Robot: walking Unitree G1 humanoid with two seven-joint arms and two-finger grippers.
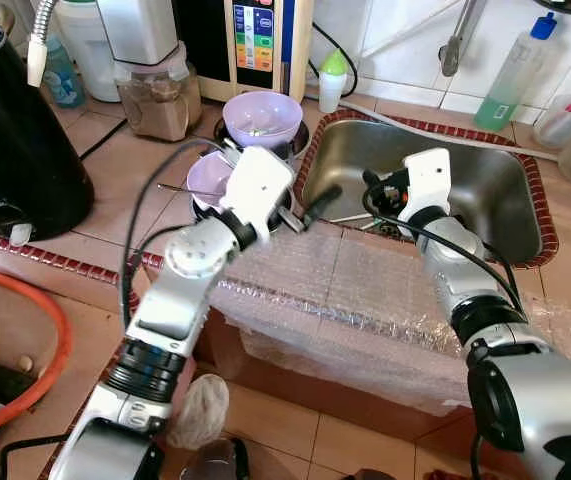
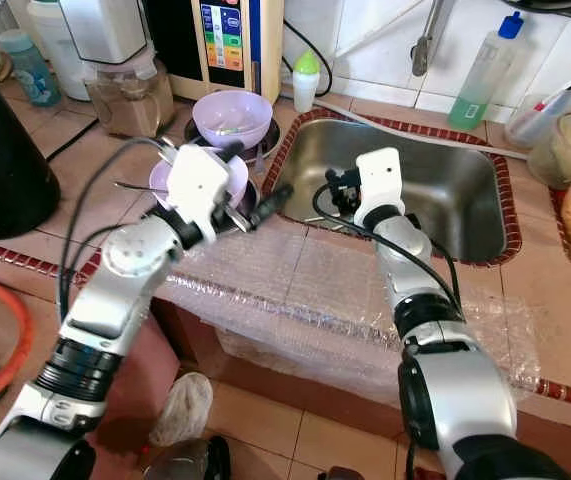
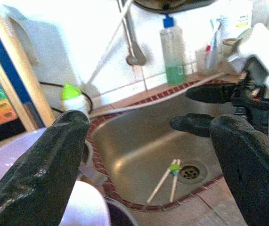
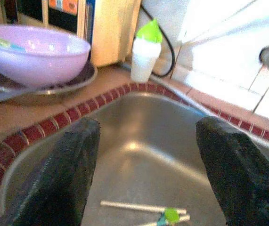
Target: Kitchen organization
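Observation:
A pair of pale chopsticks joined by a green clip lies on the floor of the steel sink, beside the drain. My left gripper hovers open over the sink's near left corner, its fingers pointing toward the basin. Above the sink, my right gripper is open too, well above the chopsticks, with nothing between its fingers. A purple bowl stands on a dark plate left of the sink. A second purple bowl sits nearer, partly hidden under my left wrist.
Bubble wrap covers the counter's front edge. A black kettle, blender and water dispenser line the left and back. A green-capped bottle, soap bottle and tap stand behind the sink.

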